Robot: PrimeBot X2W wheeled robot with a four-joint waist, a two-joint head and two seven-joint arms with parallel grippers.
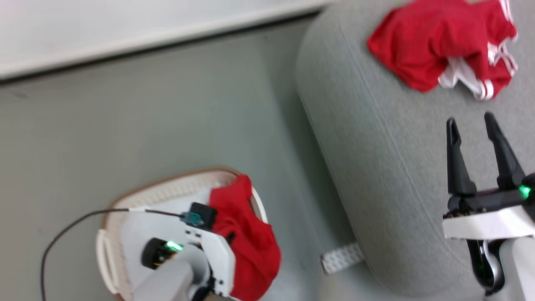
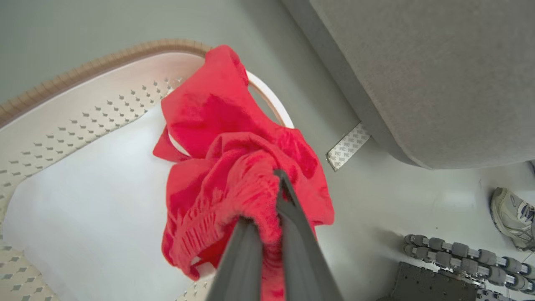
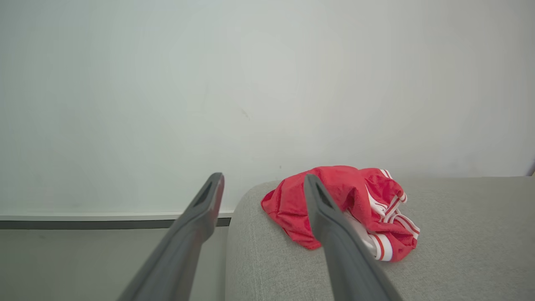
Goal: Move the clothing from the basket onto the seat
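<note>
A red garment (image 1: 246, 242) hangs over the basket (image 1: 159, 190), pinched by my left gripper (image 2: 271, 196), which is shut on its bunched fabric (image 2: 234, 175). The cloth drapes across the basket's right rim (image 2: 271, 102). The left arm's white wrist (image 1: 196, 251) appears in the head view, above the basket. A second red garment with white striped trim (image 1: 443, 42) lies crumpled on the grey seat (image 1: 376, 146). My right gripper (image 1: 470, 121) hovers open over the seat, short of that garment (image 3: 347, 209), with nothing between its fingers.
A pale liner sheet (image 2: 83, 200) covers the basket's bottom. A white perforated strip (image 1: 340, 257) lies on the grey floor beside the seat's corner. A white wall with baseboard (image 1: 125, 37) runs behind. A person's sneaker (image 2: 512, 217) and roller wheels (image 2: 459, 251) sit near my base.
</note>
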